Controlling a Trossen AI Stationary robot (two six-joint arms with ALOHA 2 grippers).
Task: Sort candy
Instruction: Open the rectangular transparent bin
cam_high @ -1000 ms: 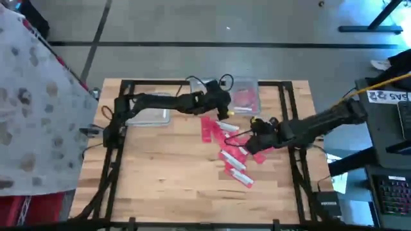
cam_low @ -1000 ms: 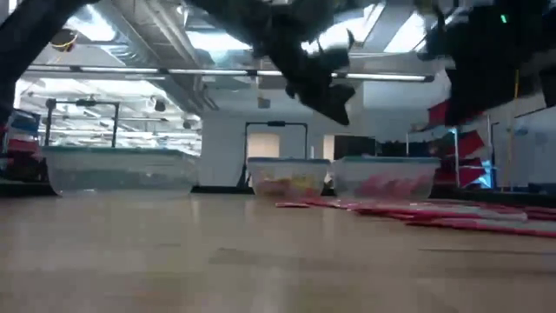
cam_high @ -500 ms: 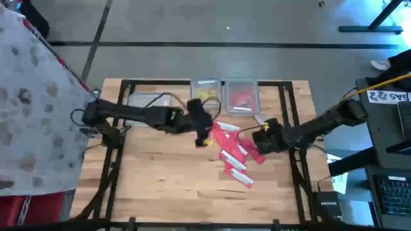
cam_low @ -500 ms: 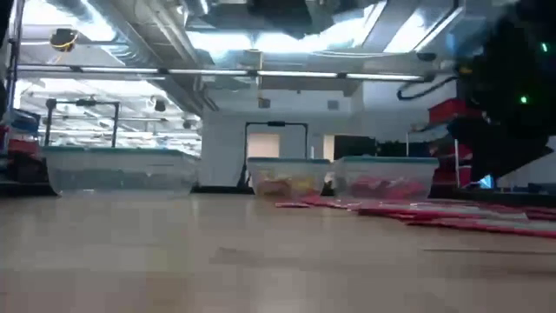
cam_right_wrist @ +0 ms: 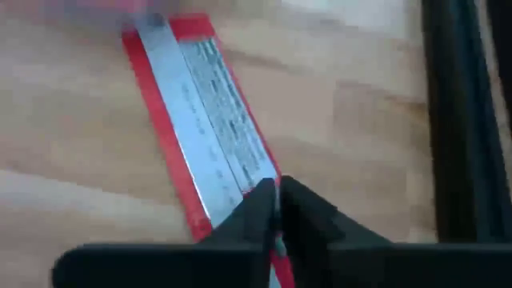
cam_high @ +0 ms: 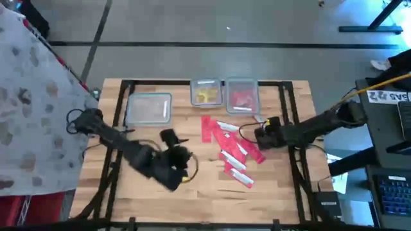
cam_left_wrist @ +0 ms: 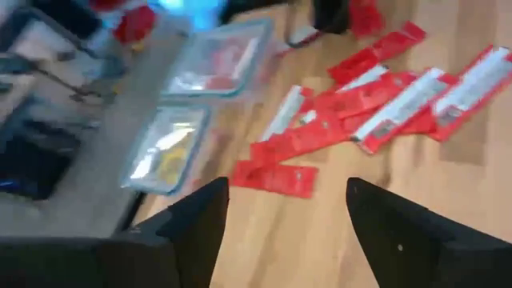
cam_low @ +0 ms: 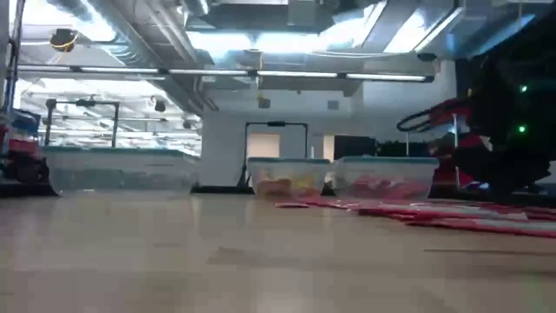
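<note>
Several flat red packets (cam_high: 226, 146), some with a silver stripe, lie loose on the wooden table right of centre; they also show in the left wrist view (cam_left_wrist: 376, 104). My right gripper (cam_high: 262, 136) is at the right end of the pile, shut on one red packet (cam_right_wrist: 200, 120). My left gripper (cam_high: 182, 154) is open and empty over the table's near left part, left of the pile; its fingers (cam_left_wrist: 188, 228) stand wide apart. My right gripper pinches the red silver-striped packet between its two shut fingertips (cam_right_wrist: 258, 206), at the packet's end nearest the gripper (cam_right_wrist: 240, 180), beside one long red edge. The packet runs away from the fingers over the wood. Whether it is lifted, I cannot tell.
Three clear tubs stand along the far edge: an empty one (cam_high: 149, 108) at the left, one with yellow pieces (cam_high: 206, 94) in the middle, and one with red packets (cam_high: 243, 96) at the right. A black frame (cam_high: 290, 102) borders the table.
My left arm has swung from above the far tubs toward the table's near left, out of the low view. My right gripper has gone a little toward the table's right edge and has closed.
</note>
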